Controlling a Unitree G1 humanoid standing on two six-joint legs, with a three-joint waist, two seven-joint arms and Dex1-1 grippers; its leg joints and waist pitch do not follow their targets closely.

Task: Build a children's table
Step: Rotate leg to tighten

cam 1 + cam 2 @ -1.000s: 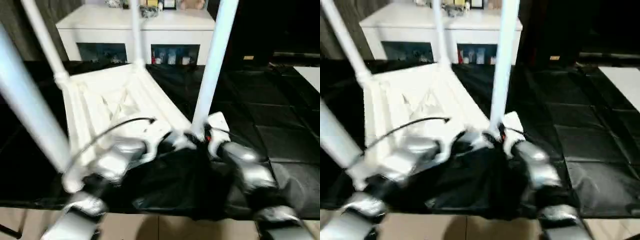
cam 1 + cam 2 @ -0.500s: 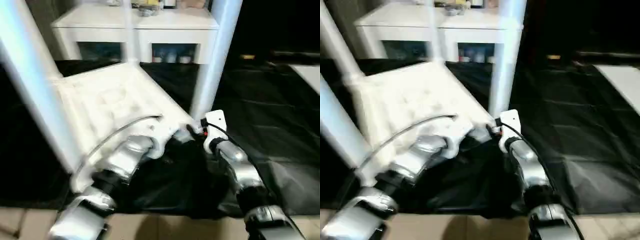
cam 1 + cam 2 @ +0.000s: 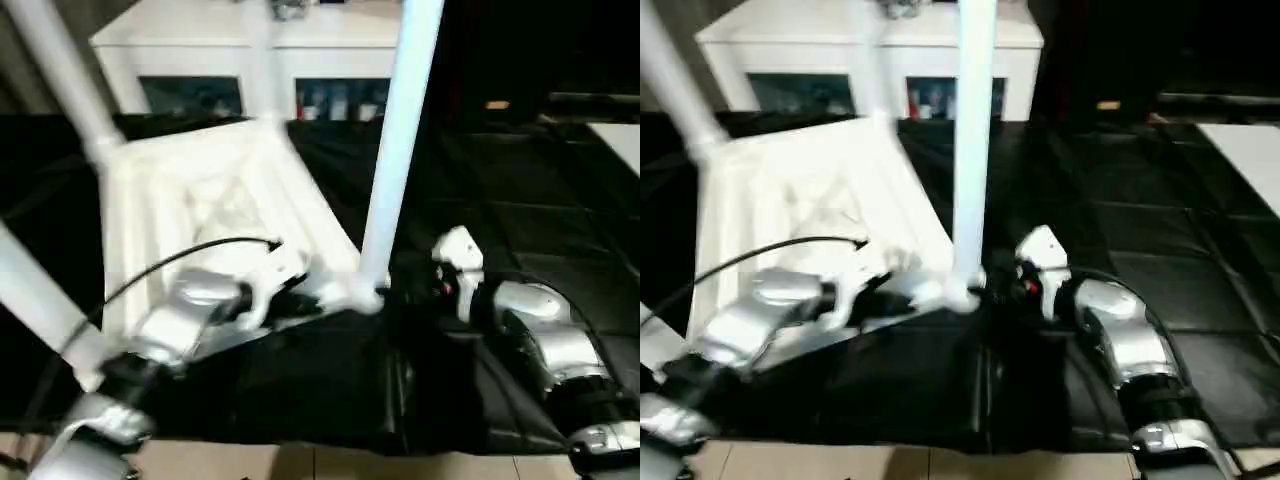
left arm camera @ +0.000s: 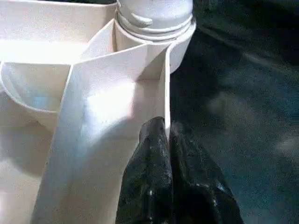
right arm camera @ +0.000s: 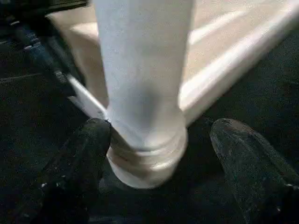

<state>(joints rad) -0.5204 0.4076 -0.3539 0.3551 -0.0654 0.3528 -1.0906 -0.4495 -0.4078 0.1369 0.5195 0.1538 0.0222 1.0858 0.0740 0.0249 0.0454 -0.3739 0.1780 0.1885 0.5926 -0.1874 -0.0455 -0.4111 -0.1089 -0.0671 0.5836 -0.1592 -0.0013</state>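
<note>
1. The all-white plastic children's table (image 3: 215,205) lies upside down on a black padded surface (image 3: 520,240), its tapered tube legs pointing up.
2. The left gripper (image 4: 166,140) is pinched closed on the thin rim of the tabletop, just beside a corner socket.
3. The right gripper (image 5: 159,154) stands wide, one black finger (image 5: 77,163) on each side of the near white leg (image 3: 395,150) at its socket; whether either finger touches the leg cannot be told.
4. A white cabinet with dark glass doors (image 3: 250,60) stands behind.
</note>
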